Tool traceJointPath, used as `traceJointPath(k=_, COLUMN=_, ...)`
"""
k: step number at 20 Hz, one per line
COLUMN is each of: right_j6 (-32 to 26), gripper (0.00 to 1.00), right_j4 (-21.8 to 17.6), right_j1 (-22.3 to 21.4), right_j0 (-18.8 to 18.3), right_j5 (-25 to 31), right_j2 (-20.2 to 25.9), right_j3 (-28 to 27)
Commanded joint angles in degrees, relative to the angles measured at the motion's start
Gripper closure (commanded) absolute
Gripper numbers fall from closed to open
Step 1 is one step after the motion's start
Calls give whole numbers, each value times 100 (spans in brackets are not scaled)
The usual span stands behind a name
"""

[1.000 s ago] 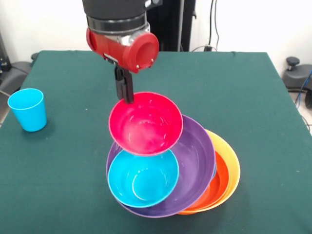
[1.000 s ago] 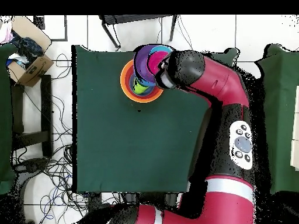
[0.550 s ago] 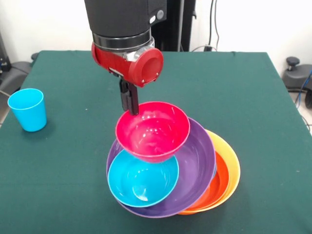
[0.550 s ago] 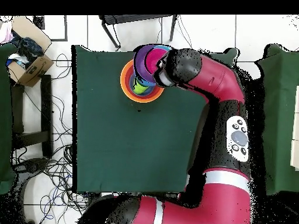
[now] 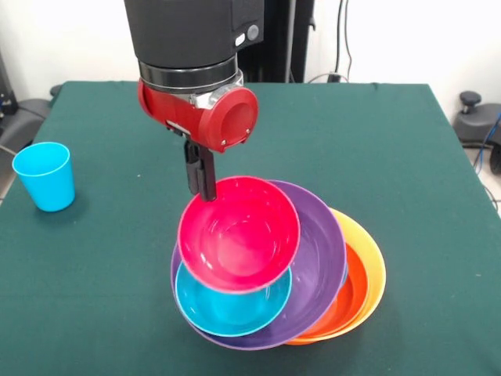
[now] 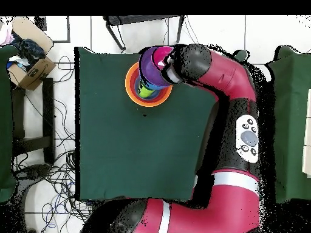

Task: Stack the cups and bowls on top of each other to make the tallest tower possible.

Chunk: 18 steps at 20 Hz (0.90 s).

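A: Where does the pink bowl sit?

B: In the air, tipped so its mouth faces the camera across the table. It hangs over the blue bowl, which lies in the purple bowl on top of the orange bowls.

A: And the gripper?

B: Its jaws pinch the pink bowl's upper left rim, so the whole bowl hangs below and to the picture's right of the grip. The overhead view shows the arm over the tower at the table edge.

A: What does the drop turn on?

B: Likely that offset: the bowl's centre lies a little above and right of the blue bowl's, and the tilt needs levelling. The blue cup stands well apart.
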Motion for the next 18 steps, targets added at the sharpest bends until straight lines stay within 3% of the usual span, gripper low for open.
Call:
traceJointPath(k=1, right_j6=-350, gripper=100, right_j4=-223, right_j1=196, right_j0=40, right_j5=385, right_j2=547, right_j3=-472)
traceJointPath(k=10, right_j6=-389, gripper=100, right_j4=-206, right_j1=337, right_j0=14, right_j5=331, right_j2=564, right_j3=-633)
traceJointPath(k=18, right_j6=-333, gripper=100, right_j4=-159, right_j1=217, right_j0=40, right_j5=148, right_j2=576, right_j3=-345)
